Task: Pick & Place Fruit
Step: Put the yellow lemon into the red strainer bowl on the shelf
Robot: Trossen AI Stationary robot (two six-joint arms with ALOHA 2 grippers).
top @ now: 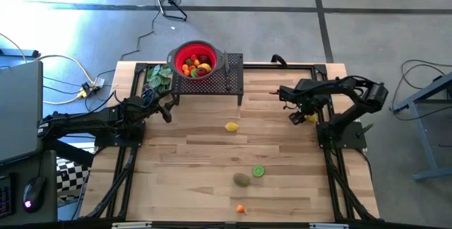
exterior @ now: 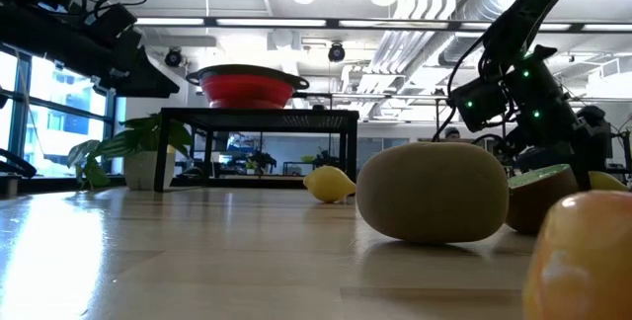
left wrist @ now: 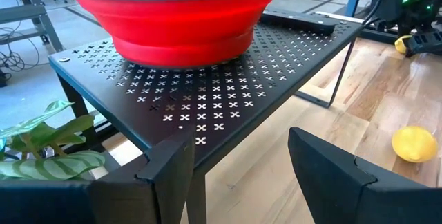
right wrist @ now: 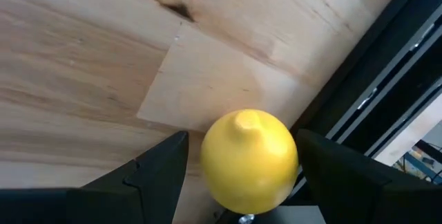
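Observation:
A yellow lemon (right wrist: 250, 160) lies on the wooden table near its right edge. My right gripper (right wrist: 242, 141) is open above it and points steeply down, with one finger on either side of the lemon and touching nothing. From above, this gripper (top: 302, 118) stands at the right of the table. My left gripper (left wrist: 238, 144) is open and holds nothing. It stays level in front of the black perforated stand (left wrist: 207, 92). A red bowl (top: 195, 61) holding several fruits sits on that stand. Loose on the table are another lemon (top: 231, 126), a green lime half (top: 258, 171), a brown kiwi (top: 242, 179) and a small orange piece (top: 240, 208).
A green leafy bunch (top: 159, 77) lies left of the stand, close to my left gripper (top: 167, 111). The table's black frame rail (right wrist: 387, 92) runs right beside the lemon under my right gripper. Bare wood stretches across the middle of the table (top: 191, 158).

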